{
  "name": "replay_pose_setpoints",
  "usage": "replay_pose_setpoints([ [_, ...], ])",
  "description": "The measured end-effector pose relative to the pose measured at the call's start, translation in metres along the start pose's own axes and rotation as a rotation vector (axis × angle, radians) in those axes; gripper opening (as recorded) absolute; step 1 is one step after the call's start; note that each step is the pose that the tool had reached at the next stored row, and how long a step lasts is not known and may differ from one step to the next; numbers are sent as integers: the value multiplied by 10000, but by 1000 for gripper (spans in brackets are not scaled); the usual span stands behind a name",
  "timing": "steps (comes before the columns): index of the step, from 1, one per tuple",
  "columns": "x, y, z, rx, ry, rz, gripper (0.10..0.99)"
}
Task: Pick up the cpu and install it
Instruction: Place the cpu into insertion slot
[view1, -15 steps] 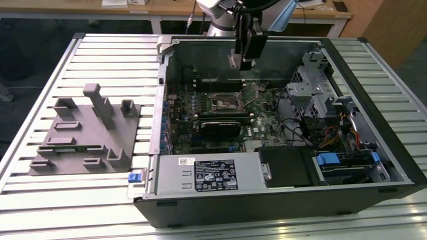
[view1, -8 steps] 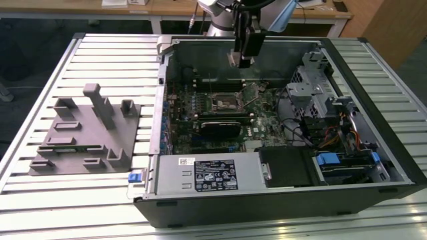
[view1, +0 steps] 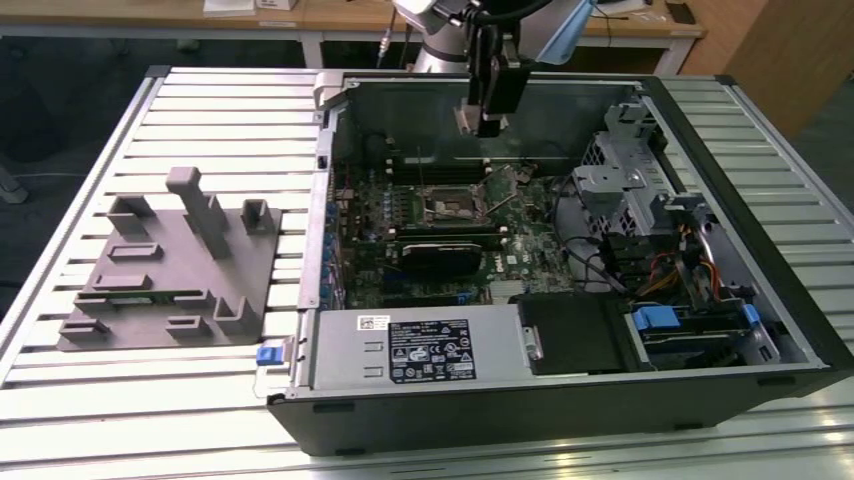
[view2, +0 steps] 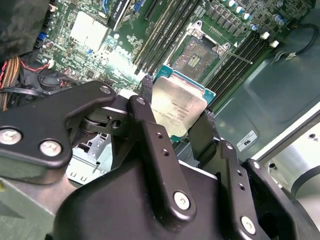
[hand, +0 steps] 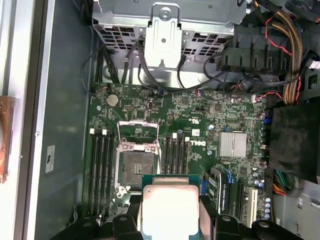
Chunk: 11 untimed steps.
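Observation:
In both wrist views my gripper (view2: 178, 111) (hand: 170, 212) is shut on the cpu (view2: 175, 100) (hand: 170, 202), a flat square chip with a silvery top and a green edge, gripped by two opposite sides. It hangs above the green motherboard (hand: 200, 125), just beside the open socket (view2: 200, 55) (hand: 136, 165), whose metal frame is lifted. In the exterior view the gripper (view1: 487, 125) hovers inside the open computer case, above and behind the socket (view1: 451, 207).
Memory slots (hand: 102, 170) flank the socket. A silver heatsink (hand: 232, 145), cable bundles (hand: 280, 40) and a metal drive cage (view1: 627, 170) lie around it. The long grey box with a white label (view1: 414, 345) lines the case front. A grey plastic fixture (view1: 174, 270) stands on the slatted table.

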<state>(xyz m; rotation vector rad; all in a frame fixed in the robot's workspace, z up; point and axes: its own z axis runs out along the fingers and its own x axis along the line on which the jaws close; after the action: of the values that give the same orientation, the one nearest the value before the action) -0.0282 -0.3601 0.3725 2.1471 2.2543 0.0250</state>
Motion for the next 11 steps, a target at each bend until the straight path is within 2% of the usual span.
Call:
replay_pose_setpoints([
  [11, 2, -4, 26, -1, 3, 1, 541],
])
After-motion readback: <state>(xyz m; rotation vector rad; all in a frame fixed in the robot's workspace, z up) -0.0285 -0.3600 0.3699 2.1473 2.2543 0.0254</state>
